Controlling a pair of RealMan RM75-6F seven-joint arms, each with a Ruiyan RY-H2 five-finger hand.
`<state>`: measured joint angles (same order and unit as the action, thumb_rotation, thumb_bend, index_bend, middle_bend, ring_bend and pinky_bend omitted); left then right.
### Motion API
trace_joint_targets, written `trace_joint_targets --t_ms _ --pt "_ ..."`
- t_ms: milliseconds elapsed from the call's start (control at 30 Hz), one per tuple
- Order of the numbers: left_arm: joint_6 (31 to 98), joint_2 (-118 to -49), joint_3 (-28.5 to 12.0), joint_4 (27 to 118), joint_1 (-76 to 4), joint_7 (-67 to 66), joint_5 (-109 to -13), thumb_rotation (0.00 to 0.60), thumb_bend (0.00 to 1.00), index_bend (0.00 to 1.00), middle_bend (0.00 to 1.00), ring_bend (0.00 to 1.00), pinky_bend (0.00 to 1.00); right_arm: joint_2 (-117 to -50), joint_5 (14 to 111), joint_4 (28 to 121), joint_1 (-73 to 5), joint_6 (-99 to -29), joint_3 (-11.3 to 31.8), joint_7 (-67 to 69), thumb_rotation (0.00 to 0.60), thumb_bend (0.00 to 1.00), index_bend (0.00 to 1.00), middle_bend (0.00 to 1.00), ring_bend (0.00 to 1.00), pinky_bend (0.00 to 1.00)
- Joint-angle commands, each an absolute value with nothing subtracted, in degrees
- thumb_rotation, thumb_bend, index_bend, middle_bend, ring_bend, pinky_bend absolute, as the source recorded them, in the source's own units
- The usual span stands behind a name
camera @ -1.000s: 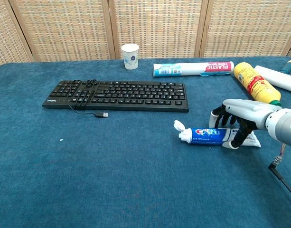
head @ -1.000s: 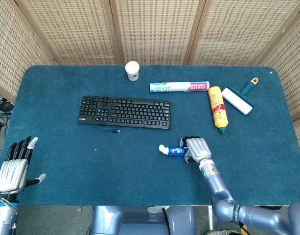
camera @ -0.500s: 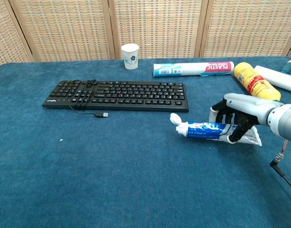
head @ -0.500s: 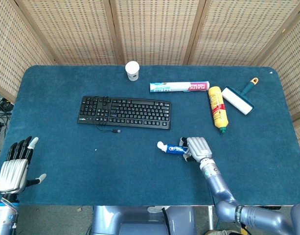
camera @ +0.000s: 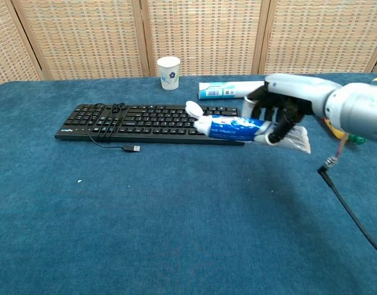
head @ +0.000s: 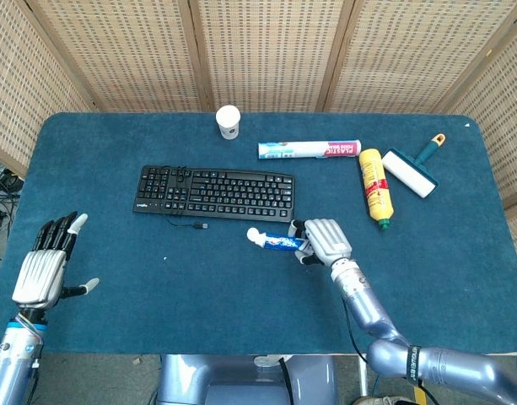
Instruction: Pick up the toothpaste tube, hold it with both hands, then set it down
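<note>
My right hand grips the blue and white toothpaste tube near its tail and holds it level above the table, white cap pointing left. The tube hangs just in front of the black keyboard. At the table's left edge my left hand is raised, fingers spread, holding nothing. It shows only in the head view.
A paper cup stands at the back. A plastic-wrap roll, a yellow bottle and a lint roller lie at the back right. The keyboard's cable trails forward.
My right hand has lifted the tube off the table and carried it left and up towards the keyboard. My left hand has risen and moved slightly inward.
</note>
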<state>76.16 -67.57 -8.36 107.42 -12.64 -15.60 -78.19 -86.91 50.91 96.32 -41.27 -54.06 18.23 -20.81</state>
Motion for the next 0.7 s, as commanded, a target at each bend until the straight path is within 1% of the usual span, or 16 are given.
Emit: trace_joint_targets --t_ms 33,67,133,167,200,233,300,433,567,700 --pt "72.3 -67.8 -11.7 105.4 -17.0 -10.5 -78.6 0.482 0.0 0.0 0.0 0.0 0.0 -87.2 46.1 98.3 -45.2 -54.4 20.6 -25.2 0.6 0.77 0.72 0.66 0.57 0.56" --pt "71.9 -68.2 -12.3 104.8 -17.8 -9.5 -78.8 0.426 0.0 0.0 0.0 0.0 0.0 -87.5 45.0 98.6 -46.0 -54.5 21.0 -25.8 0.6 0.77 0.72 0.67 0.57 0.56" --pt "71.1 -69.8 -14.4 103.8 -19.9 -4.9 -79.2 0.264 0.0 0.0 0.0 0.0 0.0 -88.5 42.0 98.6 -48.3 -54.5 22.0 -27.5 0.6 0.77 0.72 0.67 0.57 0.56" --pt "70.7 -70.5 -15.2 103.5 -20.7 -2.5 -79.1 0.225 0.0 0.0 0.0 0.0 0.0 -88.9 40.7 98.6 -49.2 -54.6 22.3 -28.4 0.6 0.77 0.72 0.67 0.57 0.56" --pt "70.0 -71.4 -16.2 102.9 -21.7 0.7 -78.7 0.17 0.0 0.0 0.0 0.0 0.0 -89.5 39.1 98.4 -50.4 -54.9 22.7 -29.6 0.6 0.77 0.72 0.67 0.57 0.56" --pt "69.3 -72.1 -16.9 102.3 -22.6 3.1 -78.2 0.141 0.0 0.0 0.0 0.0 0.0 -90.0 37.6 98.3 -51.5 -55.4 23.0 -30.5 0.6 0.77 0.72 0.67 0.57 0.56" --pt "68.4 -73.7 -18.2 101.7 -24.1 6.9 -77.2 0.12 0.0 0.0 0.0 0.0 0.0 -91.0 35.1 98.2 -53.2 -56.2 23.5 -31.7 0.6 0.77 0.72 0.68 0.57 0.56" --pt "65.0 -77.0 -20.0 101.6 -27.1 13.6 -74.1 0.117 0.0 0.0 0.0 0.0 0.0 -92.4 31.5 97.6 -56.1 -57.5 24.4 -33.3 0.6 0.77 0.72 0.68 0.58 0.56" --pt "64.0 -80.7 -20.3 99.2 -29.4 15.5 -73.7 0.117 0.0 0.0 0.0 0.0 0.0 -93.1 29.1 97.3 -57.8 -58.2 24.9 -33.6 0.6 0.77 0.72 0.68 0.58 0.56" --pt "64.4 -86.4 -20.4 95.2 -32.0 16.3 -73.8 0.117 0.0 0.0 0.0 0.0 0.0 -93.7 27.6 96.8 -59.0 -58.6 24.9 -33.4 0.6 0.77 0.72 0.68 0.58 0.56"
